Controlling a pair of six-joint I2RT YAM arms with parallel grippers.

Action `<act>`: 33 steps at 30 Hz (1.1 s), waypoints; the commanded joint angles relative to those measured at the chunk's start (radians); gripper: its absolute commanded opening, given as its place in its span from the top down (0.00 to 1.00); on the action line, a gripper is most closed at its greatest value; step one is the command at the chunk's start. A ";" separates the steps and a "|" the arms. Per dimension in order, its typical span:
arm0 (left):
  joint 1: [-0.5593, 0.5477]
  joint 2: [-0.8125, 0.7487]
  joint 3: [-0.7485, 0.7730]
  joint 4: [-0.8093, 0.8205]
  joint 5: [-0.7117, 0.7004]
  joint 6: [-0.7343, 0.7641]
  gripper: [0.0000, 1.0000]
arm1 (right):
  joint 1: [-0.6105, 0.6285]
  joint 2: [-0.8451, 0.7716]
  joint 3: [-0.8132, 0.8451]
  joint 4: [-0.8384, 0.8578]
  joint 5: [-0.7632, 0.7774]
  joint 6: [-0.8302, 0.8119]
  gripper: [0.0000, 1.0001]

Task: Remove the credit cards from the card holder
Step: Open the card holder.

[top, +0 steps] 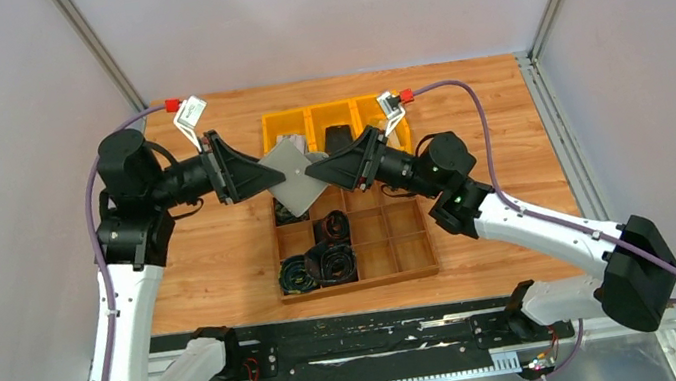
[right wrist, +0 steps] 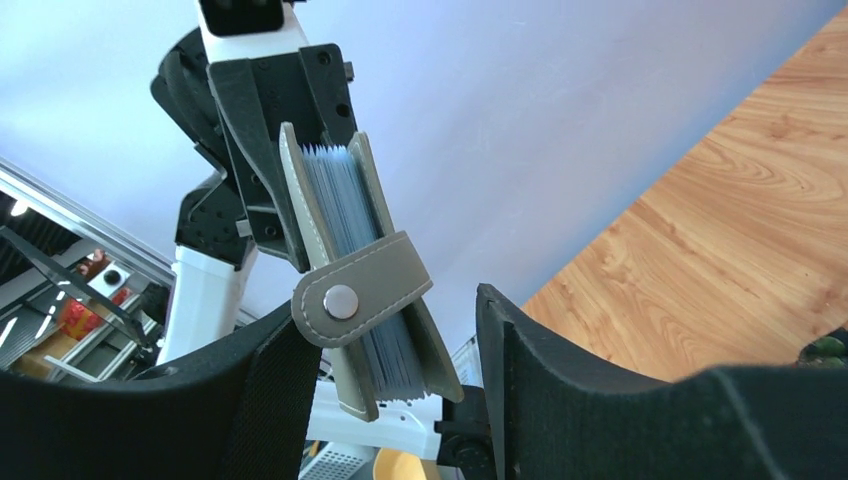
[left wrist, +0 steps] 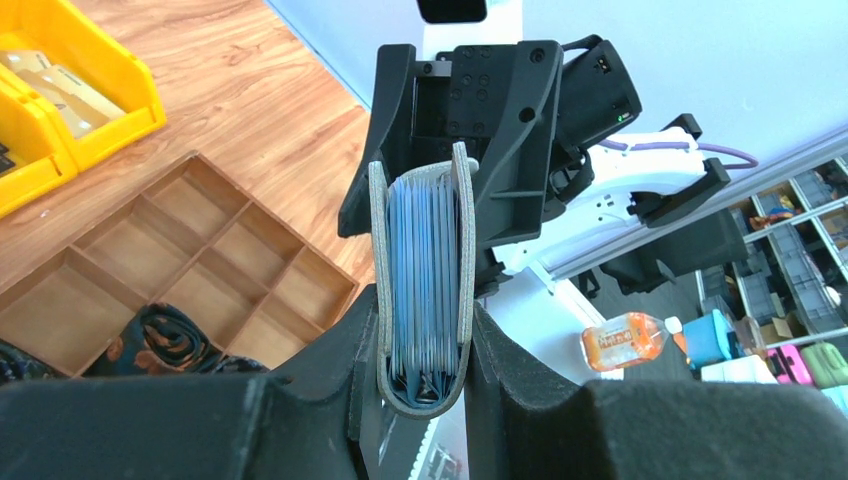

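Observation:
The grey card holder [top: 294, 179] hangs in the air over the wooden tray, clamped at its folded spine by my left gripper [top: 261, 174], which is shut on it. In the left wrist view the holder [left wrist: 462, 250] sits edge-on between the fingers, with the credit cards [left wrist: 425, 270] packed inside as thin bluish edges. My right gripper [top: 318, 165] is at the holder's opposite end. In the right wrist view its open jaws stand on either side of the holder [right wrist: 365, 288], whose snap strap lies unfastened over the cards [right wrist: 345, 205]. A gap shows beside the right finger [right wrist: 520, 380].
A wooden compartment tray [top: 392, 243] lies below, with coiled black cables [top: 320, 264] in its near-left cells. Yellow bins [top: 289, 125] stand behind it, with a black item [top: 338, 138] in one. The tray [left wrist: 200, 270] and bins [left wrist: 70, 80] also show in the left wrist view.

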 commanded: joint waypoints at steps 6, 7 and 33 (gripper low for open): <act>-0.010 -0.050 -0.010 0.066 0.115 -0.085 1.00 | -0.035 0.016 -0.027 0.077 0.146 0.101 0.54; -0.010 -0.052 -0.010 0.065 0.116 -0.087 1.00 | -0.035 0.022 -0.036 0.106 0.154 0.122 0.55; -0.010 -0.073 -0.036 -0.071 0.072 0.092 0.52 | -0.004 0.094 0.420 -0.661 -0.037 -0.244 1.00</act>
